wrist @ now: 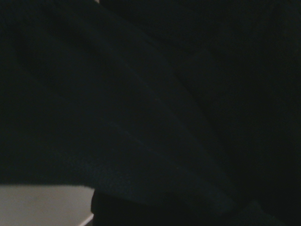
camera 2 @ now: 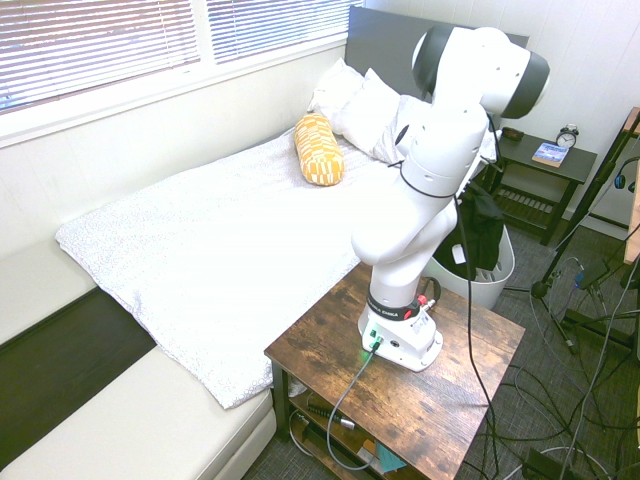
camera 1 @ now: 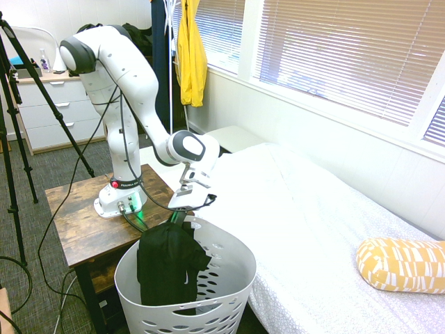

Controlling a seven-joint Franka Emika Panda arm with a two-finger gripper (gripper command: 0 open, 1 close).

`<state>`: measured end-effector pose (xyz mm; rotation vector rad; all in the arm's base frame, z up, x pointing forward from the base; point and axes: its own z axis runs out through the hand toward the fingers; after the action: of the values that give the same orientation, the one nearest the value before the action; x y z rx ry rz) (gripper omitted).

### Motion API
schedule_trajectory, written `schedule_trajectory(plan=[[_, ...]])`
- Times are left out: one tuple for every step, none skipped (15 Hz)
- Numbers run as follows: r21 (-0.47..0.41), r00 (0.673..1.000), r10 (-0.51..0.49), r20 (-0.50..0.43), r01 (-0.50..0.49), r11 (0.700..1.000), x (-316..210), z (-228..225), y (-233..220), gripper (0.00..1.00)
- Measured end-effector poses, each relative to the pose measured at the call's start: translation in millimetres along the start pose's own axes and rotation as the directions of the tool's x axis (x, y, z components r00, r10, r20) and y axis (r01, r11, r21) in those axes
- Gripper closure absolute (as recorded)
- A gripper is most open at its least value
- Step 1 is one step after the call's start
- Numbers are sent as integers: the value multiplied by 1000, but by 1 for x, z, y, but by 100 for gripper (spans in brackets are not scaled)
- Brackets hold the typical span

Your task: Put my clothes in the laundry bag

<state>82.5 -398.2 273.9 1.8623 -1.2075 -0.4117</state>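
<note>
The black garment (camera 1: pixel 167 268) is hanging straight down from the gripper (camera 1: pixel 176 217), its long axis upright, its lower part sinking inside the white laundry basket (camera 1: pixel 222 306). The gripper is clamping its top edge just above the rim. The basket is standing on the floor between the desk (camera 1: pixel 76 219) and the bed (camera 1: pixel 313 229).

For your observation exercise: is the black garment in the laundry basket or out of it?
Partly in: the black garment hangs from the gripper, its lower part inside the white basket.
</note>
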Motion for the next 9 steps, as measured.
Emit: schedule_trajectory(plan=[[8, 1000, 22, -12, -22, 1000, 1, 2, -10, 0], [8, 999, 32, -26, -32, 999, 2, 4, -17, 0], [-2, 999, 32, -38, -32, 999, 3, 6, -24, 0], [-16, 999, 27, -47, -28, 999, 2, 8, -30, 0], [-23, 998, 21, -51, -22, 999, 2, 9, -35, 0], [-26, 998, 14, -56, -15, 1000, 2, 8, -41, 0], [-30, 998, 10, -60, -11, 999, 1, 7, -44, 0], [-32, 998, 7, -63, -9, 999, 1, 6, -47, 0], [-32, 998, 3, -68, -5, 999, 2, 4, -48, 0]])
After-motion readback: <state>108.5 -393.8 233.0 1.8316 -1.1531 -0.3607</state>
